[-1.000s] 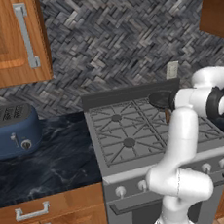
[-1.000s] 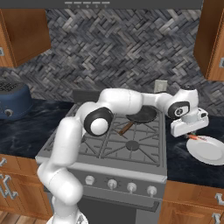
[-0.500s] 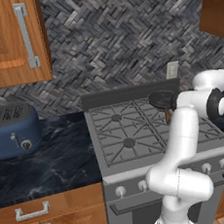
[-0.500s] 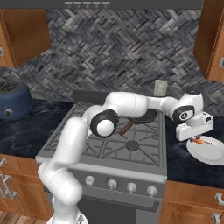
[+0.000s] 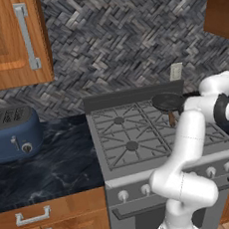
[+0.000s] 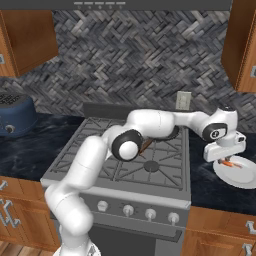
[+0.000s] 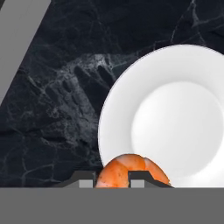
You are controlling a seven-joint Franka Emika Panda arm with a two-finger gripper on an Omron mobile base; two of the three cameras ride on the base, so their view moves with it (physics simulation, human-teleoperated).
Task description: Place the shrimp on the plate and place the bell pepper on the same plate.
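The shrimp [image 7: 129, 170], a small orange curved piece, sits between my two dark finger tips, and my gripper [image 7: 112, 183] is shut on it. It hangs over the near rim of the round white plate [image 7: 175, 113]. From the right base view, the gripper [image 6: 227, 158] holds the shrimp [image 6: 228, 163] just above the plate [image 6: 242, 176], which lies on the dark counter right of the stove. The bell pepper is out of view.
A gas stove [image 5: 138, 134] stands in the middle with a dark frying pan [image 5: 167, 101] on its back right burner. A blue toaster [image 5: 11, 135] sits on the left counter. Dark marble counter [image 7: 52, 109] surrounds the plate.
The arm has swung further right and lower, carrying the shrimp from beside the stove to just over the plate's rim.
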